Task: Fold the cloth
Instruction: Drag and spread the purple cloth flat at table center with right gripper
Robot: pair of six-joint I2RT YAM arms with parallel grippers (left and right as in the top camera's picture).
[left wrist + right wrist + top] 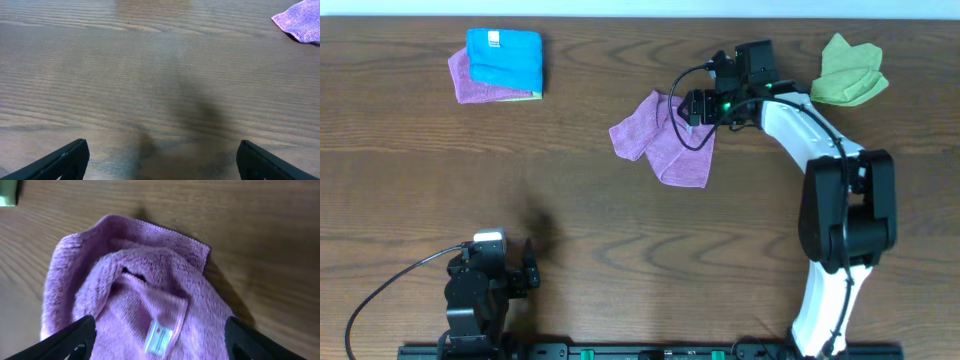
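Note:
A crumpled purple cloth [660, 140] lies on the wooden table at the back middle. My right gripper [692, 106] hangs over its right upper edge, open, with nothing between the fingers. In the right wrist view the cloth [145, 300] fills the frame under the open fingers [159, 342], and its white label [157, 337] shows face up. My left gripper [528, 272] rests near the front left of the table, open and empty. In the left wrist view its fingers [161, 161] stand wide apart above bare wood, and a corner of the purple cloth [300, 20] shows at the top right.
A folded blue cloth [505, 58] lies on a folded purple one [465, 82] at the back left. A crumpled green cloth [848, 72] lies at the back right. The right arm's white link [820, 150] stretches from the front edge toward the back.

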